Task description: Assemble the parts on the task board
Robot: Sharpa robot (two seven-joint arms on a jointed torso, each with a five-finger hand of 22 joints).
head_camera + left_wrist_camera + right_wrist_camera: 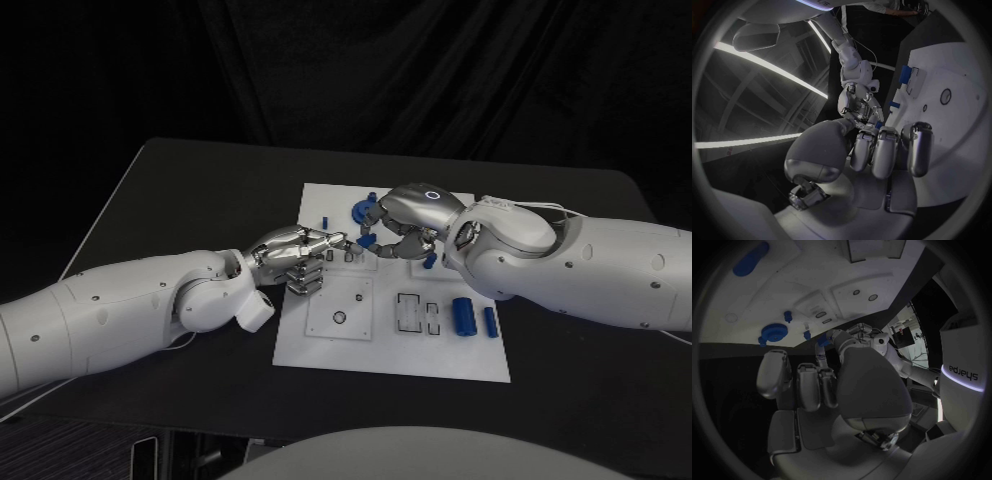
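task board (389, 345): 1 | blue cylinders (463, 315): 2 | left hand (296, 255), right hand (407, 228): curled, contents unclear

A black table (173, 190) carries a white board (389, 355), set flat near the middle of it.

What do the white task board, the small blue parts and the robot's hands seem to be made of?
White task board: probably matte plastic, flat and without glare. Small blue cylindrical parts: likely smooth plastic, evenly coloured. Left hand and right hand: silver with bright highlights, metal or metallic-coated plastic.
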